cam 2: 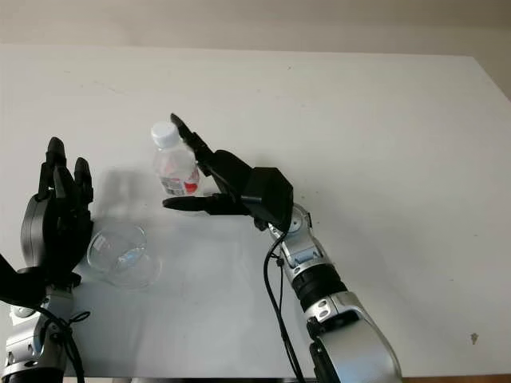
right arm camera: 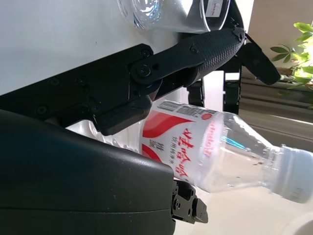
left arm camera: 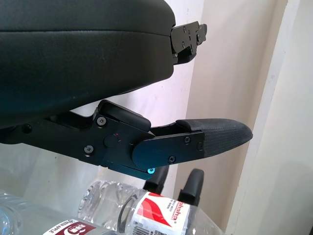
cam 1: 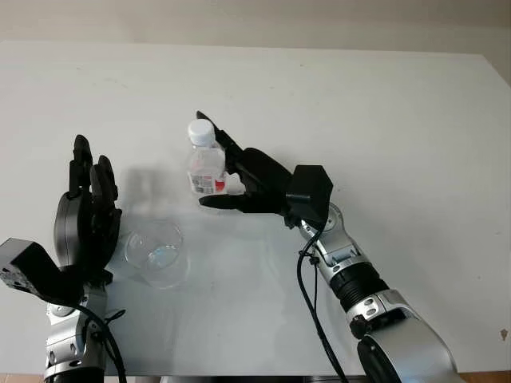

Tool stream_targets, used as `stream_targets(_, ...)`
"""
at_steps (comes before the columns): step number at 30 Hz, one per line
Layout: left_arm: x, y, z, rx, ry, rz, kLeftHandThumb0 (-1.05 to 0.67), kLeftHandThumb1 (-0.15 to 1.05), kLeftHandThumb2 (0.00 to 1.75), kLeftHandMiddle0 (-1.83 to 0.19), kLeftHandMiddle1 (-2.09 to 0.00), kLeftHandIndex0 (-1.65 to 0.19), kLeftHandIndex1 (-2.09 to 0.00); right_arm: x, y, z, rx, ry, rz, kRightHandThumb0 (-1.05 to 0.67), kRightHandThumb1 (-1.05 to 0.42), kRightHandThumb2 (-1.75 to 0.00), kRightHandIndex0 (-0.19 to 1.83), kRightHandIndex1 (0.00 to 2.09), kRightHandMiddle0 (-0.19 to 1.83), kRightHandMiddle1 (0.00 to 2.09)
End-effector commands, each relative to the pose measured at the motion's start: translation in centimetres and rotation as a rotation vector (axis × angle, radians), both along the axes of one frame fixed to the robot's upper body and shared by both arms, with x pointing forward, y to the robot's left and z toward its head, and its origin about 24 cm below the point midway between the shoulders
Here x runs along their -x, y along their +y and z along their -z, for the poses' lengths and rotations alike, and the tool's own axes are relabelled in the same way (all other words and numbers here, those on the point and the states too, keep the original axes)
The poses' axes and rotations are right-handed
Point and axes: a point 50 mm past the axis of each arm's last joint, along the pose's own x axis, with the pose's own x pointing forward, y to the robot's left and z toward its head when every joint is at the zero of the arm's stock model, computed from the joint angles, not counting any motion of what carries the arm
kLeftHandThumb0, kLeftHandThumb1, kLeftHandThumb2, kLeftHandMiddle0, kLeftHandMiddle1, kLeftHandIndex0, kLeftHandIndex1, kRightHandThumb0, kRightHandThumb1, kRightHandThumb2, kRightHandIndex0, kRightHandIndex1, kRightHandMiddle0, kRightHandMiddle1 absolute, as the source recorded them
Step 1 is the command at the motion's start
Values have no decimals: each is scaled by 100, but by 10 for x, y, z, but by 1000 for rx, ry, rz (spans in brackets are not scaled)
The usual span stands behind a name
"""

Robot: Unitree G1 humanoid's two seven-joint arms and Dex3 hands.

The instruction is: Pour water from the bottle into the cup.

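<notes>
Presently, by view.

Head views. Bottle (cam 1: 206, 166): small, clear, white cap on, red-and-white label; upright on the white worktop (cam 1: 383, 120), near its middle. Right robot hand (cam 1: 227, 177): beside the bottle, one finger reaching behind it and one low in front, bracketing the body; whether they press the plastic cannot be told here. Cup (cam 1: 158, 254): clear glass, nearer the robot and to the left of the bottle, a little apart from it. Left robot hand (cam 1: 88, 211): held level, pointing forward, just beside the cup on its outer side, open, holding nothing.

Left wrist view. Left hand's shell and one padded fingertip (left arm camera: 215, 138) over the bottle's label (left arm camera: 161, 211); nothing is held.

Right wrist view. Bottle body (right arm camera: 205, 152) lies between the right hand's shell and one finger (right arm camera: 205, 49); contact looks close but a firm pinch is not confirmed. Cup rim (right arm camera: 171, 12) beyond.

Step in hand, judged: moving the open hand in around the bottle. Advice: take it at the label band, mid-body, squeeze gently since thin plastic will buckle, and mind that the cap is still on.

Room: wide bare worktop behind and to the right; the far edge is well off. The short path toward the cup is tight, with the left hand standing close by.
</notes>
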Motion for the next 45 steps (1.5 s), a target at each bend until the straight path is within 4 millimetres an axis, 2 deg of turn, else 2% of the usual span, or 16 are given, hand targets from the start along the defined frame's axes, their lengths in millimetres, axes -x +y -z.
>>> stream_targets(1,3,0,10,13,35,-6,-78,105,55,18,-5,18,-4,-2,5,-1,-10,11,1,-95,-97,-5,-19,0,-19,0)
stream_targets(11,3,0,10,13,31,-3,-78,105,54,18,-5,18,-5,-9,19,7,-60,130,54,-92,-100,-6,-19,0,-19,0)
stream_targets(16,3,-1,10,15,33,-6,-78,105,54,17,-6,18,-5,-11,28,3,-99,161,38,-90,-100,-5,-19,0,-19,0)
stream_targets(24,3,-2,11,9,35,-7,-77,105,56,17,-5,18,-5,-10,40,-6,-178,146,25,-78,-96,-4,-19,0,-19,0)
stream_targets(29,4,-3,11,11,39,-8,-77,105,56,17,-5,19,-5,-9,45,-13,-145,110,-56,-71,-93,-4,-19,0,-18,1)
stream_targets(33,4,-4,11,23,38,-11,-77,105,56,17,-5,18,-5,-7,48,-18,-98,102,-153,-67,-88,-4,-7,7,-2,10)
stream_targets(34,4,-4,11,23,37,-12,-76,105,56,17,-5,18,-5,-7,49,-19,-87,98,-173,-67,-86,-4,-4,17,-6,33)
stream_targets(35,4,-4,11,22,37,-12,-77,105,56,17,-5,18,-5,-7,50,-19,-78,96,-188,-66,-85,-5,-11,42,-13,62)
stream_targets(36,4,-4,11,21,37,-10,-77,105,55,17,-5,18,-5,-7,51,-20,-69,101,-196,-64,-84,-5,-15,68,-16,89)
stream_targets(37,4,-4,11,19,38,-11,-77,105,55,18,-5,19,-5,-7,51,-20,-59,101,-200,-62,-82,-5,-17,104,-18,124)
stream_targets(39,4,-4,12,19,42,-14,-78,105,55,17,-5,19,-5,-7,52,-21,-33,75,-201,-61,-82,-5,-19,151,-19,163)
stream_targets(40,4,-4,12,19,44,-17,-78,105,54,17,-5,18,-5,-6,52,-21,-29,65,-202,-59,-82,-5,-11,185,-18,187)
stream_targets(42,5,-3,12,21,46,-19,-78,105,54,17,-6,18,-6,-4,53,-20,-24,34,-202,-56,-82,-5,10,203,-6,204)
stream_targets(43,5,-3,12,22,45,-18,-78,105,54,17,-5,18,-5,-3,53,-19,-18,17,-201,-55,-82,-6,26,207,11,207)
stream_targets(45,5,-3,13,24,44,-20,-78,105,54,17,-5,18,-6,-1,55,-18,-4,-7,-194,-53,-83,-6,40,209,30,209)
